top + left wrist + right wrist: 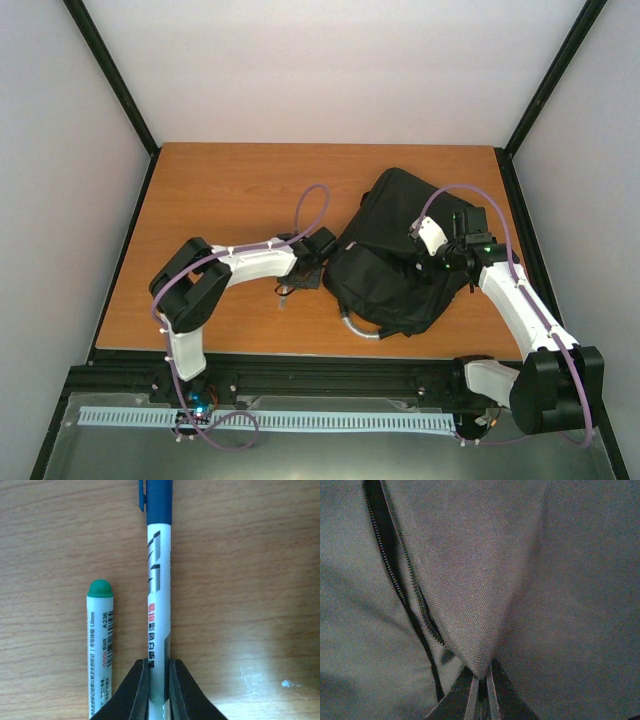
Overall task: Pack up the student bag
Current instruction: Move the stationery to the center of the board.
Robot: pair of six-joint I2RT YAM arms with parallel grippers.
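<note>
1. We see the student bag (395, 255) lying flat on the wooden tabletop (230, 190). It is black and soft, and from the centre of the tabletop it sits toward 3 o'clock, in the right half.
2. Its curved grey handle (362, 330) comes out at the 7 o'clock edge of the bag, near the front rim of the tabletop.
3. In the right wrist view the bag's fabric fills the whole picture. An open zipper (400, 580) runs from 11 o'clock down toward 6 o'clock, and we see its teeth on both sides of the dark gap.
4. The right pincer (480, 680) is clenched on a pointed fold of the bag's fabric. The tip of the fold sits between the two fingers, just at 3 o'clock of the zipper.
5. In the top view this pincer is over the bag, toward its 3 o'clock side.
6. The left pincer (159, 672) is just off the 9 o'clock side of the bag, low over the tabletop.
7. It grasps a pen (159, 605) with a white printed barrel and a blue cap. Both fingers touch the barrel.
8. A marker (100, 645) with a green tip lies on the wood at 9 o'clock of the pen, parallel to it and apart from it.
</note>
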